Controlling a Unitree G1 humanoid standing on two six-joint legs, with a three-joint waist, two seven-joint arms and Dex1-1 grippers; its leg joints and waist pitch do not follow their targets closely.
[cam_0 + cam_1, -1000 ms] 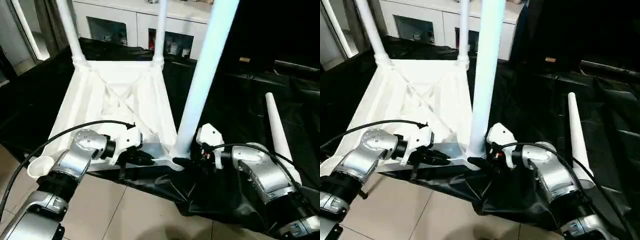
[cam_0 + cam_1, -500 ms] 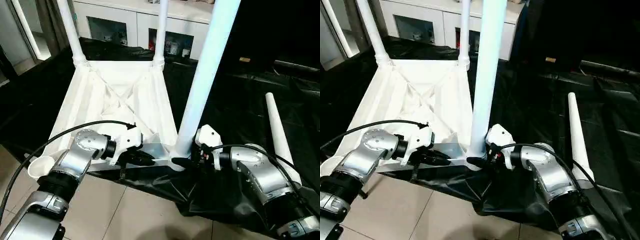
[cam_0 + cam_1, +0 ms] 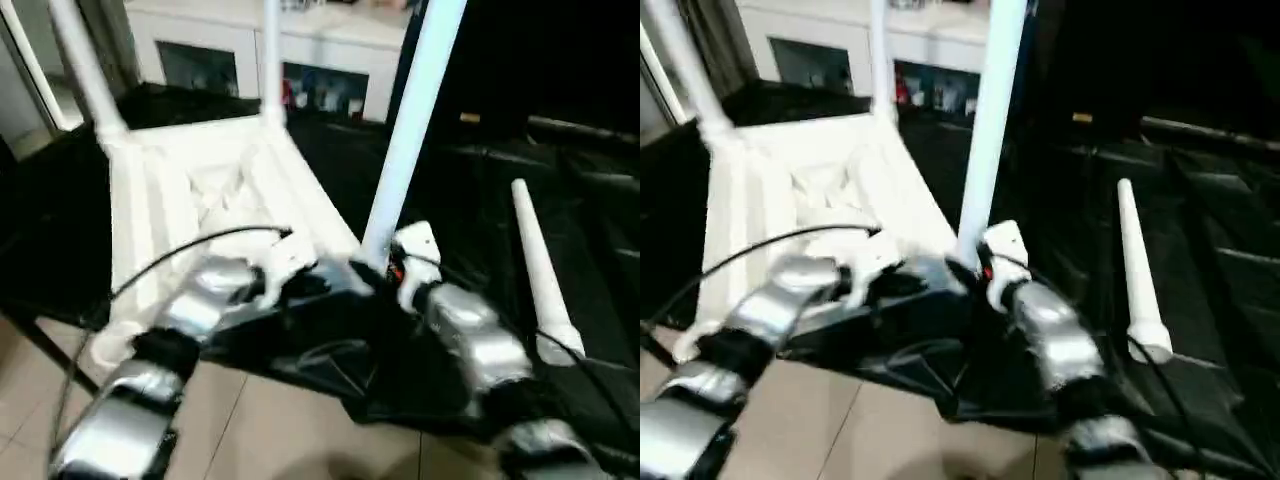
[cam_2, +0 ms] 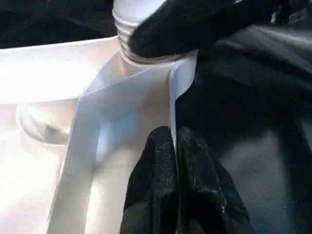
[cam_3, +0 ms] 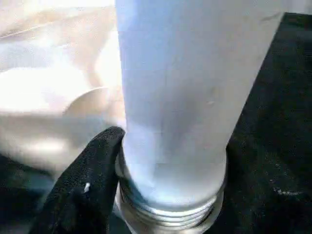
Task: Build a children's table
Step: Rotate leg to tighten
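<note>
We see the children's table (image 3: 200, 190) lying upside down on the black-draped surface (image 3: 480, 210), three legs standing up from its corner sockets. At the near right corner our right claw (image 5: 161, 195) grips the base of the upright leg (image 3: 405, 140), one black finger (image 5: 83, 190) pressed against its threaded end. Our left claw (image 4: 174, 146) is closed, pinching what looks like the table's thin near rim just beside that corner. A loose leg (image 3: 535, 260) lies on the cloth, well apart to the right. A white cabinet (image 3: 300, 60) stands behind.
</note>
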